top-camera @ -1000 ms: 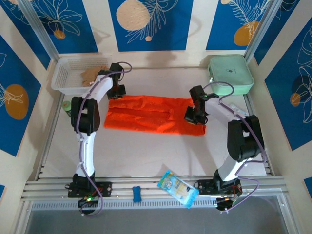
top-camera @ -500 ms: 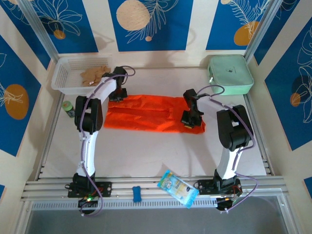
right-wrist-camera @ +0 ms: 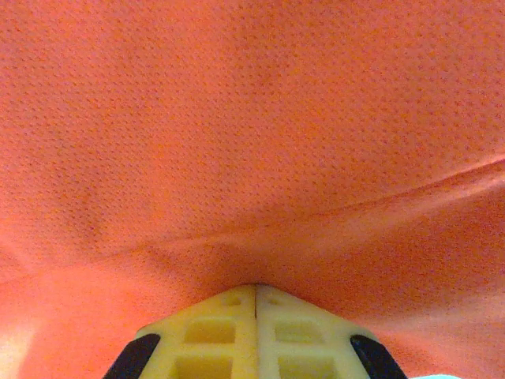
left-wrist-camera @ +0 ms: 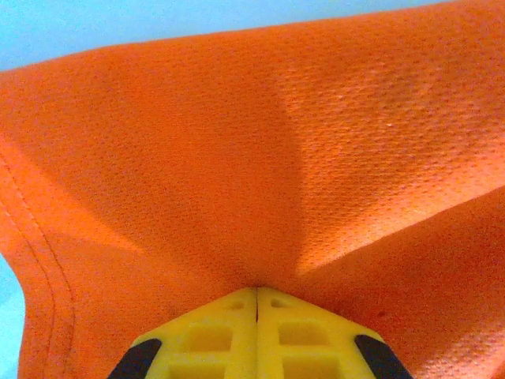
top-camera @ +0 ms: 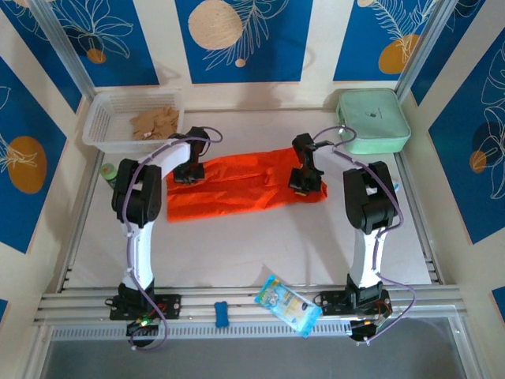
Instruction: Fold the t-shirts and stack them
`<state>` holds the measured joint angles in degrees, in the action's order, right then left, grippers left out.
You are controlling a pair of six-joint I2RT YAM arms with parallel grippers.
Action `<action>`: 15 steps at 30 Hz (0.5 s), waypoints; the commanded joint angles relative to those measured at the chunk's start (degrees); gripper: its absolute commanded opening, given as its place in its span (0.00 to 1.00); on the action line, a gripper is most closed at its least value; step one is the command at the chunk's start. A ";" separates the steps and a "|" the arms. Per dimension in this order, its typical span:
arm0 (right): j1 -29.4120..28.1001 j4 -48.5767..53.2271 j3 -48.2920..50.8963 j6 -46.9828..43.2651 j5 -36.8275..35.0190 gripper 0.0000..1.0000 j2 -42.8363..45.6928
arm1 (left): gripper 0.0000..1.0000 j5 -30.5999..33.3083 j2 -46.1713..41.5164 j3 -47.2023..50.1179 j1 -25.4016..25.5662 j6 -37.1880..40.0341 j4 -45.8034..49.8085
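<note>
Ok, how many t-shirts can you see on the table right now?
1. The orange-red t-shirt lies on the table, its left end pinched by the left gripper, its right end by the right gripper. Its folds could hide another.

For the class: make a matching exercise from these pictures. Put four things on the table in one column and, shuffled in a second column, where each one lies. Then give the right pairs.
Things
1. t-shirt
2. green case
3. white basket
4. blue packet

Places on the table
A. far left corner
B. near edge
C. middle
D. far right corner

Pairs: 1-C; 2-D; 3-A; 4-B
</note>
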<state>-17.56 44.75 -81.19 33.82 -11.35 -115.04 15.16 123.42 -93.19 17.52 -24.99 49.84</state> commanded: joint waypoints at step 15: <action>3.78 8.63 -34.07 -11.74 4.68 0.00 -21.81 | 0.00 -15.66 -23.09 36.40 6.75 -13.76 -12.71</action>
<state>-14.11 49.67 -109.91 24.95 -9.52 -133.05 6.85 101.89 -62.35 21.82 -33.26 40.32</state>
